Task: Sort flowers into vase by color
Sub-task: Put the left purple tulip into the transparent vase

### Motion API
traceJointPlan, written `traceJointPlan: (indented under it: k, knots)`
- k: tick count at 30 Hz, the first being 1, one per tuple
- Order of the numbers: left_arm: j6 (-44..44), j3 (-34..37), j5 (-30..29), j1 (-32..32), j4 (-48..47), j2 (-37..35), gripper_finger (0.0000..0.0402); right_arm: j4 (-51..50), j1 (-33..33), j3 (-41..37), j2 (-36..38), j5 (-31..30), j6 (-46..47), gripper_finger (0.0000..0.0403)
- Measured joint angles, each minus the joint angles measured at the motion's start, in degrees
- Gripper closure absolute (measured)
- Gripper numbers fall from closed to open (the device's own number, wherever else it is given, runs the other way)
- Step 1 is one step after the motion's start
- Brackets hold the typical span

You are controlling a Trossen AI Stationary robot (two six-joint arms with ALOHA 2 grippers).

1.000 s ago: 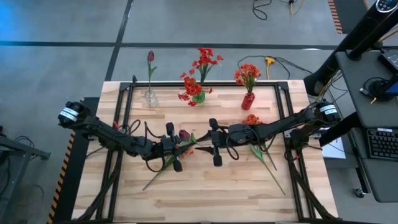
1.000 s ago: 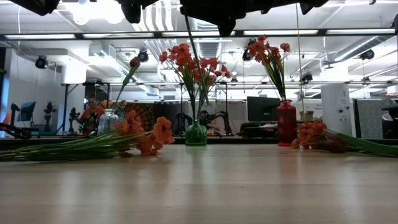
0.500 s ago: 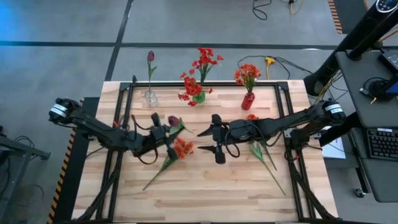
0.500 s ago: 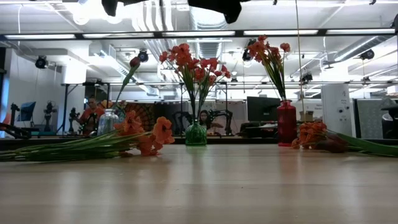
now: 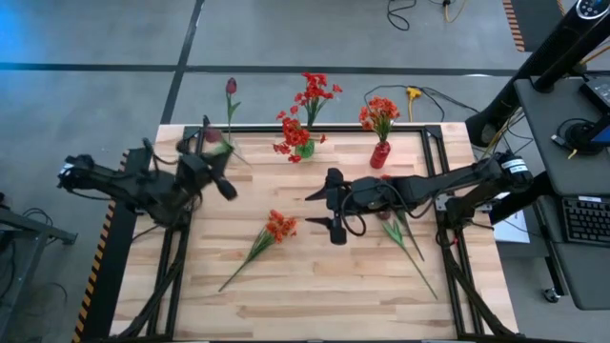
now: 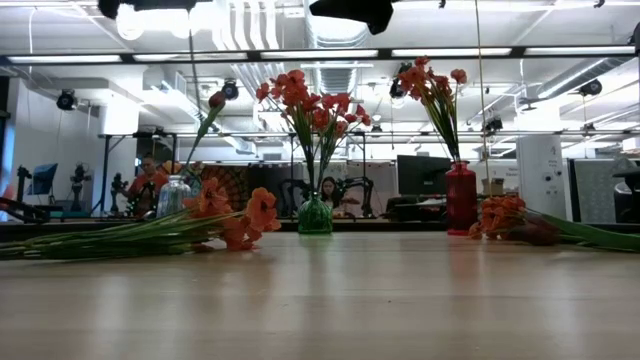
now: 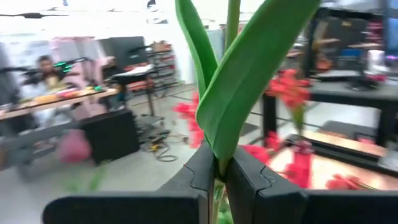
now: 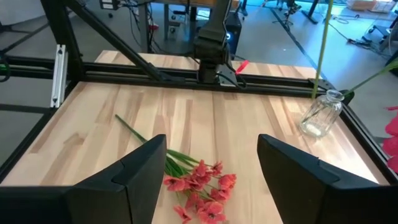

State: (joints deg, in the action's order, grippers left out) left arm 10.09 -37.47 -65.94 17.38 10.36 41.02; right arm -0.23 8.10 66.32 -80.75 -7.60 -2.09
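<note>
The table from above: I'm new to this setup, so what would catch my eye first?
The left gripper, shut on a maroon tulip, is raised near the clear vase at the far left. The right gripper hangs open mid-table beside an orange flower lying on the wood.

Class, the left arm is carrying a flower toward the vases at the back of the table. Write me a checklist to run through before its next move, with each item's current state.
1. Left pincer shut on the tulip stem: ok.
2. Stem caught between the fingers: ok.
3. Clear vase upright: ok.
4. Room in the clear vase, one stem already inside: cannot tell.
5. Right pincer open and apart from the left arm: ok.
6. Orange flower lying clear of the left arm: ok.
</note>
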Motion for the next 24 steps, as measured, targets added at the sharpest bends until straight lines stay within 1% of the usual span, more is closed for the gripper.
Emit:
traceJointPlan:
  k: [3, 5, 12, 21, 24]
  knots:
    - [0.1, 0.0, -2.3, -3.4, -2.3, -3.7, 0.0393, 0.0, -0.3, 0.0, 0.0, 0.0, 0.0, 0.0155]
    - [0.4, 0.0, -2.6, -6.0, -3.9, -5.5, 0.0393, 0.0, -0.3, 0.0, 0.0, 0.0, 0.0, 0.0154]
    - [3.0, 0.0, -2.5, -14.8, -5.4, -6.7, 0.0393, 0.1, -0.7, -0.1, 0.0, 0.0, 0.1, 0.0152]
    - [3.7, 0.0, 3.8, -22.6, -6.0, -5.9, 0.0393, 0.0, -0.7, -0.1, 0.0, 0.0, 0.0, 0.0149]
    - [1.5, 0.0, 9.5, -25.3, -7.0, -6.2, 0.0393, 0.0, -0.7, -0.1, 0.0, 0.0, 0.0, 0.0149]
